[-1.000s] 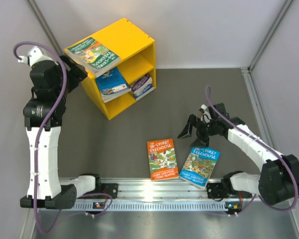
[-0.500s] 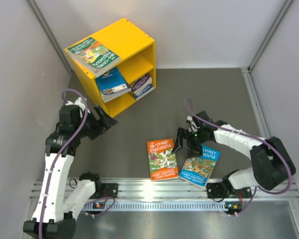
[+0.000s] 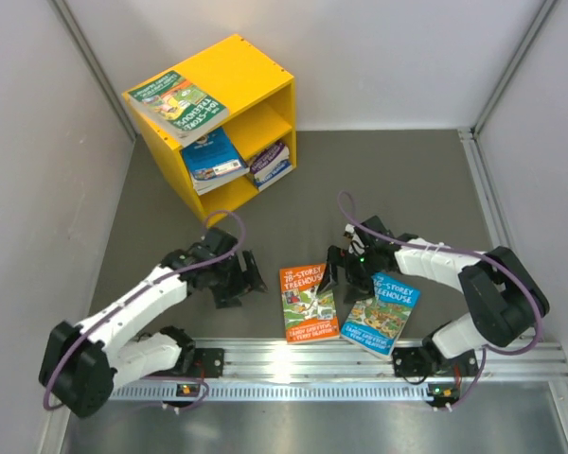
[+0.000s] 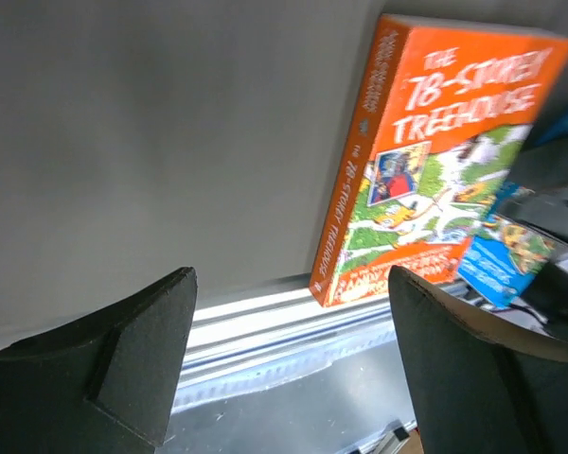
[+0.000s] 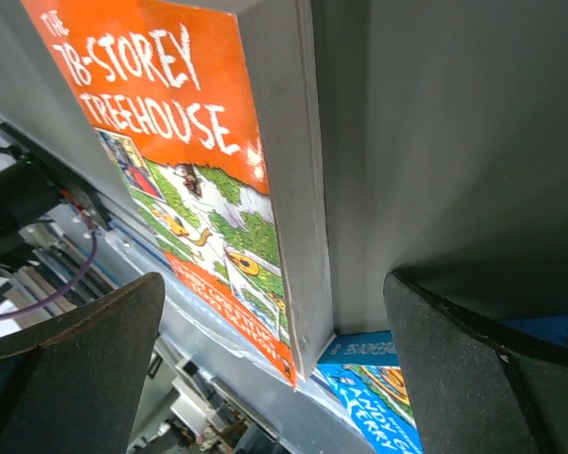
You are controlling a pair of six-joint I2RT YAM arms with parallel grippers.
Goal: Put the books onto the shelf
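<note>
the left end effector [image 3: 242,281] is released, low over the surface near the orange book's [image 3: 308,301] left side. the right end effector [image 3: 339,271] is released at that book's right edge, beside the blue book [image 3: 381,314]. other books sit in and on the yellow shelf [image 3: 251,76].

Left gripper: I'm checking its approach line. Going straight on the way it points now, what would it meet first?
Most likely the bare table just left of the orange book: the open left gripper points steeply down at it. Depth is unclear, so contact may be off-centre.
</note>
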